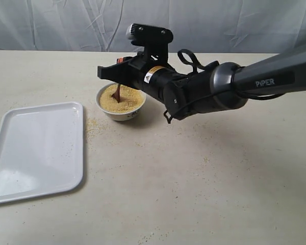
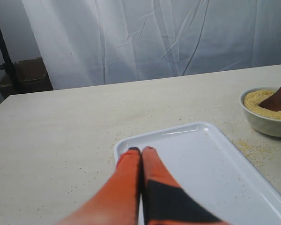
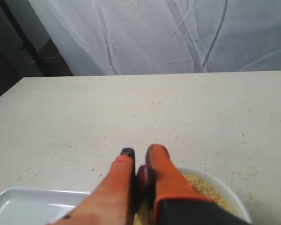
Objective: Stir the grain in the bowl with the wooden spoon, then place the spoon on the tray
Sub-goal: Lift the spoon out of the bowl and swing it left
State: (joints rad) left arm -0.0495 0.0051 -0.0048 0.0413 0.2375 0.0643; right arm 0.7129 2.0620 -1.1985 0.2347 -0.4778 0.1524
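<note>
The tray (image 1: pixel 38 148) lay at the left of the table (image 1: pixel 204 194), bare but for a few specks, its long side running near to far in the exterior view. The left gripper (image 2: pixel 140 151) was held short of it, fingers pressed together on nothing. Spilled grain (image 1: pixel 92 127) dotted the table between tray and bowl. The bowl (image 1: pixel 123 115) stood just right of the tray's far corner, apart from it, full of grain (image 1: pixel 128 103). The wooden spoon (image 1: pixel 116 94) stood steeply in it, head sunk in the grain, handle rising into the right gripper (image 1: pixel 108 74), which pinched it from the side. Stirring looked to be under way. The coming move turned on one relation. From the right gripper the tray lay to the left and a little nearer the camera, and the upright spoon would have to be tipped flat. The right arm held the spoon, though the left was nearer the tray.
</note>
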